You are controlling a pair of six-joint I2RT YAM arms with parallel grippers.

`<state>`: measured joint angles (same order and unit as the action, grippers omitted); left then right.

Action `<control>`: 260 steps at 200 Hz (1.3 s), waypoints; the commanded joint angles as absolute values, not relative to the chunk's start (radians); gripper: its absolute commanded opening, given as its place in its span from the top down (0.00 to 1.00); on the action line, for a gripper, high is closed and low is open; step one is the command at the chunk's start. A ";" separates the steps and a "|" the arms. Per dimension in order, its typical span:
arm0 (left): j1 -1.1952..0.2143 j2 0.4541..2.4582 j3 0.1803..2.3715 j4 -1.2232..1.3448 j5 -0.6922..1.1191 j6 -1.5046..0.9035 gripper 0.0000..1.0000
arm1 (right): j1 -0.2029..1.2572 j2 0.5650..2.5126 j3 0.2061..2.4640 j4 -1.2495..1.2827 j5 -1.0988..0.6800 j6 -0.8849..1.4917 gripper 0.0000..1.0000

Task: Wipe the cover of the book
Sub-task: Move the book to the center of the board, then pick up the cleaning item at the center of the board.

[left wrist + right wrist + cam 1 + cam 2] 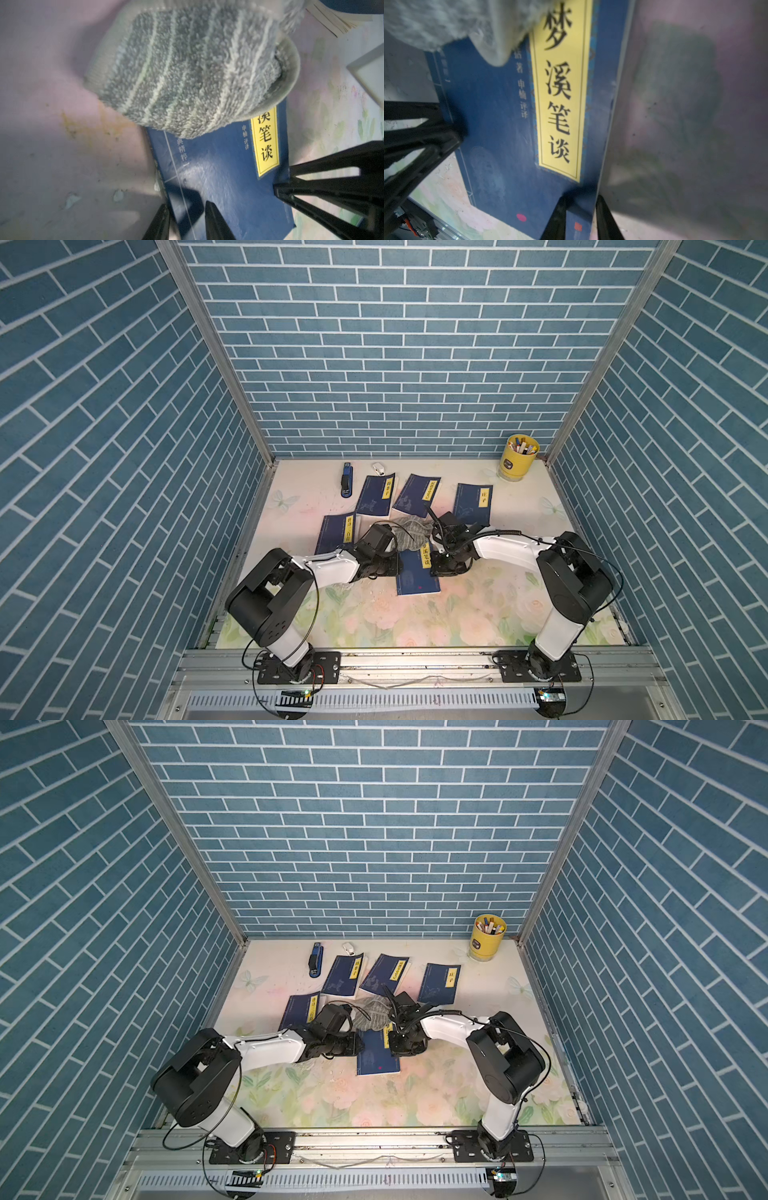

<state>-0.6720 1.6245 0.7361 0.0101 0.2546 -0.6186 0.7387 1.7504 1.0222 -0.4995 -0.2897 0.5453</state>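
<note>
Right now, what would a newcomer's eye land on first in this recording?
A grey striped cloth draped over the far end of the nearest blue book, mid-table, with the left gripper and right gripper at its side edges. Next, the yellow pen cup in the far right corner.

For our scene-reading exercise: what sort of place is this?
Likely a staged robot test booth: brick-print panels, left arm and right arm bolted to a metal rail, books on a floral table.
</note>
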 commanded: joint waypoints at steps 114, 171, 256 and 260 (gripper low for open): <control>-0.546 1.439 0.781 -0.149 0.212 -0.492 0.30 | 0.719 1.813 1.352 -0.658 -0.041 0.263 0.27; -0.481 1.358 0.752 -0.159 0.205 -0.471 0.21 | 0.718 1.986 1.530 -0.634 -0.054 0.150 0.22; -0.436 1.347 0.726 -0.149 0.231 -0.460 0.22 | 0.714 2.099 1.610 -0.639 -0.038 0.050 0.20; -0.433 1.347 0.724 -0.148 0.232 -0.460 0.22 | 0.713 2.103 1.612 -0.640 -0.034 0.048 0.20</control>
